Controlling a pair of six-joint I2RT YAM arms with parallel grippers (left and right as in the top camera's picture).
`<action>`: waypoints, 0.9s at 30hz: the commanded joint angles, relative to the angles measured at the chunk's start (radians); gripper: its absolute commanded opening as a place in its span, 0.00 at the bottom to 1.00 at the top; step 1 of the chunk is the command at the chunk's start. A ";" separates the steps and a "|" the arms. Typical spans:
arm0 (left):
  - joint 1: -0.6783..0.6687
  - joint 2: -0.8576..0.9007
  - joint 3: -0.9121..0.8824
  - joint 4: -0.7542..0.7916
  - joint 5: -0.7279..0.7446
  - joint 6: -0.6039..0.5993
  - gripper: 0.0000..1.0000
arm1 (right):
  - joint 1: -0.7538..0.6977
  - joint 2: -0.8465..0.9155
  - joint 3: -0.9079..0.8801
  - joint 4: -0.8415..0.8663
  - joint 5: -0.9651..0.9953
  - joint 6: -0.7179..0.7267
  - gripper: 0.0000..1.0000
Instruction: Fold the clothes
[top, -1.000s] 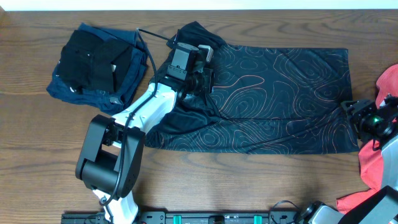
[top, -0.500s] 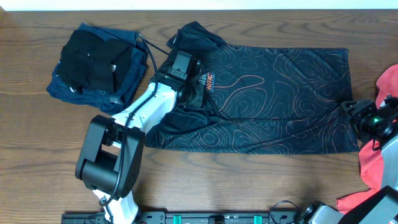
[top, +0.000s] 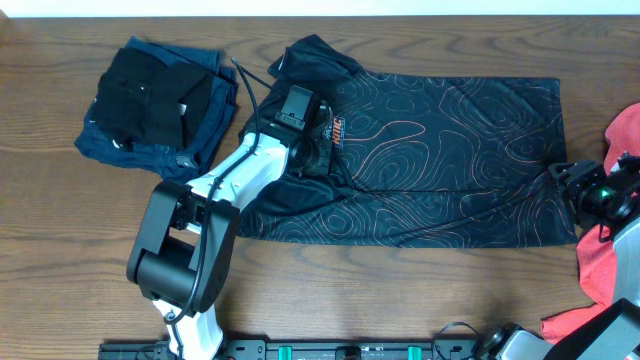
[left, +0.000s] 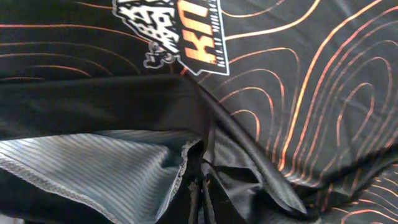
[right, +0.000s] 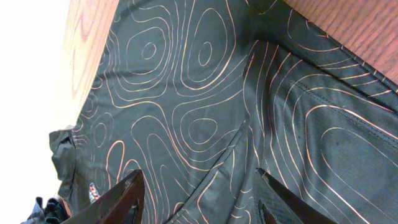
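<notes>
black shirt (top: 440, 160) lies spread flat on table (top: 60, 220). navy-black pile (top: 160, 105) is left of shirt, coral-red garment (top: 605, 260) right of it. left gripper (top: 315, 148) sits over shirt's collar end; its fingers are closed against the fabric, but cannot tell its grip. right gripper (right: 199, 199) is at shirt's hem, fingers spread, released. vs 1 s ago: orange logo (left: 180, 37) is now uncovered.

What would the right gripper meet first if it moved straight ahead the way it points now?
The black contour-line shirt: its fabric lies directly ahead of the open right gripper, though the depth is unclear.
</notes>
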 joint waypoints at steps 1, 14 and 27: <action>0.000 -0.050 0.048 0.001 0.031 -0.006 0.06 | -0.002 -0.013 0.001 -0.003 -0.001 -0.018 0.54; 0.000 -0.075 0.072 0.176 0.103 -0.006 0.06 | -0.002 -0.013 0.001 -0.003 0.005 -0.019 0.55; -0.020 -0.014 0.071 0.176 0.103 -0.005 0.48 | -0.002 -0.013 0.001 -0.004 0.006 -0.019 0.55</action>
